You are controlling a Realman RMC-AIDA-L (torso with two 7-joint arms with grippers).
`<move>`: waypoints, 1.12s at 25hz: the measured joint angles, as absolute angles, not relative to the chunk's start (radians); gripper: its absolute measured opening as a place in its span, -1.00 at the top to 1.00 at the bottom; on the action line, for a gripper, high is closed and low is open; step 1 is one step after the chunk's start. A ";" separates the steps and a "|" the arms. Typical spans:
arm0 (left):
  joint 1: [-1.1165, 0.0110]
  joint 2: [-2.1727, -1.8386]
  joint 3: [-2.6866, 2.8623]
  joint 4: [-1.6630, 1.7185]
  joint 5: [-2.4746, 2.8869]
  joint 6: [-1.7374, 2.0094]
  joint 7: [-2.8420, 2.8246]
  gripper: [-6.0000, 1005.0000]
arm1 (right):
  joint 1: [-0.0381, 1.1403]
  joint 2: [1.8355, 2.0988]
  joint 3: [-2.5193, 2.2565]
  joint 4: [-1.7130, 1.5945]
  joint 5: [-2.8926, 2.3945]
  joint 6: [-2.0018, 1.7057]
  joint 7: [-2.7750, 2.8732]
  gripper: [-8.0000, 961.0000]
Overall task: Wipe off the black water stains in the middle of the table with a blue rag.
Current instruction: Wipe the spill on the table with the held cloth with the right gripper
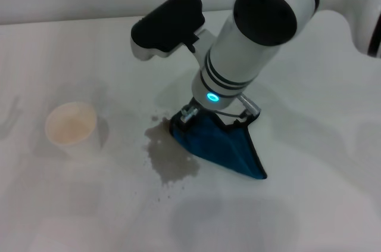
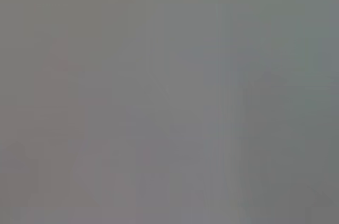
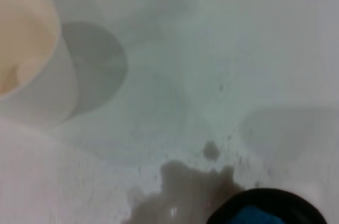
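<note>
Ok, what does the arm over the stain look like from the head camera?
The right arm is a glossy white cylinder with a black round cap on top, black rings low down, and a glowing cyan ring light. A black-and-white module sticks out beside it. The right gripper is a thin black frame with metal fittings. The left arm isn't visible.

The table [image 1: 71, 216] is plain white and unpatterned, with soft grey shadows. The black water stains [image 1: 172, 159] read as a grey-brown blotch with small dark specks scattered round the edge; in the right wrist view the blotch [image 3: 185, 192] looks brownish-grey with a darker spot beside it. The blue rag [image 1: 223, 148] is deep blue with black edging along its upper side. The paper cup [image 1: 72, 127] is white, its inside a pale cream. The right arm [image 1: 250, 43] is white with black bands, a black joint cap and a glowing cyan ring.
</note>
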State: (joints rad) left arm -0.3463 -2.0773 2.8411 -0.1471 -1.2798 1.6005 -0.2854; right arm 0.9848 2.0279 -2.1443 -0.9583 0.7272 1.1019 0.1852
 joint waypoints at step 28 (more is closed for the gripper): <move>-0.365 -2.075 2.842 -0.147 -1.279 1.608 -0.286 -0.78 | 1.084 2.028 -2.287 -0.934 1.062 1.015 0.030 0.95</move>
